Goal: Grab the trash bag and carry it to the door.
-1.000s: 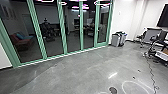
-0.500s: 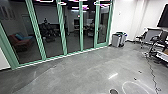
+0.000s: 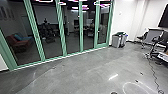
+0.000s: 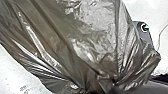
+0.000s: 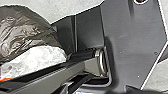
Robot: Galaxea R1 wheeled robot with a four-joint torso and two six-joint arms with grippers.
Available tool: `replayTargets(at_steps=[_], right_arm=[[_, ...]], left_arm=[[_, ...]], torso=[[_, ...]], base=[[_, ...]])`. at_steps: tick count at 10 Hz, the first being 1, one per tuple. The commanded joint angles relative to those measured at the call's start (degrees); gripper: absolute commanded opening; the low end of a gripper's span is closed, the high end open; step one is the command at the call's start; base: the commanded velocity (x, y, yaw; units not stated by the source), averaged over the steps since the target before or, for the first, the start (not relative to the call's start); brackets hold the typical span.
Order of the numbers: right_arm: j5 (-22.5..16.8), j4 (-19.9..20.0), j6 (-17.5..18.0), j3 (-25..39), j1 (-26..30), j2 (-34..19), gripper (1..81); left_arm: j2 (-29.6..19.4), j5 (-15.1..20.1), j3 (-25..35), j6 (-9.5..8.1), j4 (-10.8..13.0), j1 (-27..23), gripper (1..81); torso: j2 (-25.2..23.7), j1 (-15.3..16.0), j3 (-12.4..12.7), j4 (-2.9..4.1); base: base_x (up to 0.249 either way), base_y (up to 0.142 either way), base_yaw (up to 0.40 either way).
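Trash bag (image 4: 92, 42), thin grey-brown plastic, large and close in the left wrist view, its folds running together into a tight gather. Dark plastic, probably the same bag, shows in the right wrist view too, with whitish crumpled plastic (image 5: 37, 58) against it, both beside the robot's dark plate (image 5: 130, 47) and jointed bar (image 5: 45, 77). State of the left end effector: cannot tell; the gather suggests a hold at the neck, but that is a reading. Right end effector: cannot tell either. Step in hand, by my judgement: the carry, pickup probably done. Farther out, in the head view: polished grey floor (image 3: 75, 72), then green-framed glazing (image 3: 50, 32), paired bins (image 3: 116, 41) near its end. Narrow glass panel (image 3: 103, 27) nearest the bins may be the door; not certain. Dark cable (image 3: 151, 65) trails over the floor off to the right, worth a wide berth. Next move calls for a slow, smooth drive on a line to the door, arms steady, bag kept off wheels and body. Risks: thin film stretching or tearing at the gather, load swinging into the base.
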Motion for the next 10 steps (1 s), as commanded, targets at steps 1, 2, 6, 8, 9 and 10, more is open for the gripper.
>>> replayTargets(at_steps=[1, 2, 6, 8, 9, 10], right_arm=[[-3.3, -0.4, 0.0, 0.5, 2.6, -0.5, 81.1], [-3.3, -0.4, 0.0, 0.4, 2.6, -0.5, 81.1], [-3.3, -0.4, 0.0, 0.4, 2.4, -0.5, 81.1], [-3.3, -0.4, 0.0, 0.5, 2.4, -0.5, 81.1], [-3.3, -0.4, 0.0, 0.5, 2.3, -0.5, 81.1], [-3.3, -0.4, 0.0, 0.5, 2.3, -0.5, 81.1]], left_arm=[[-0.4, 3.2, 0.1, 0.48, 0.0, -3.2, 1.0], [-0.4, 3.2, 0.0, 0.48, -0.1, -3.2, 1.0], [-0.3, 3.2, 0.1, 0.48, -0.1, -3.2, 1.0], [-0.3, 3.2, 0.1, 0.48, -0.1, -3.2, 1.0], [-0.3, 3.2, 0.0, 0.48, -0.1, -3.2, 1.0], [-0.3, 3.2, 0.1, 0.48, -0.1, -3.2, 1.0]], torso=[[0.0, 0.0, 0.0, 0.0], [0.0, 0.0, 0.0, 0.0], [0.0, 0.0, 0.0, 0.0], [0.0, 0.0, 0.0, 0.0], [0.0, 0.0, 0.0, 0.0], [0.0, 0.0, 0.0, 0.0]], base=[[0.153, 0.0, 0.0], [0.154, 0.0, 0.0], [0.155, 0.0, 0.0], [0.155, 0.0, 0.0], [0.154, 0.0, 0.0], [0.155, 0.0, 0.0]])
